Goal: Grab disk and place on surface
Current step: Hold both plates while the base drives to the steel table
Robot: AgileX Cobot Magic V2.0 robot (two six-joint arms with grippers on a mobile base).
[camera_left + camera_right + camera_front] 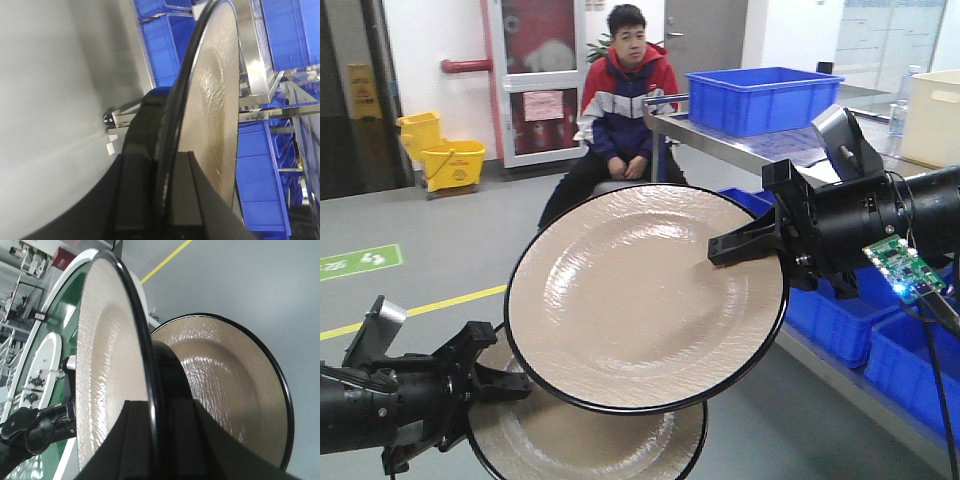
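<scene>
Two plates: an upper plate [645,295] and a lower plate [590,440], both round, shallow and beige, with a finely rippled glaze and a thin black rim.
Upper plate: tilted, face towards the front view, in the air above the floor [420,220]; it overlaps the lower plate's top edge.
Lower plate: flatter, also in the air, near the frame's bottom.
Right pincer [728,250]: one, black, clamped on the upper plate's right rim.
Left pincer [510,380]: one, black, clamped on the lower plate's left rim.
Counter [760,150]: one, shiny steel, at the right; both plates are apart from it.
Blue bins: one rectangular plastic bin [760,98] on the counter, several more [840,320] beneath.
Person [620,100]: one, seated, in a red and navy jacket.
Mop bucket [450,160]: yellow plastic, by the far wall.
</scene>
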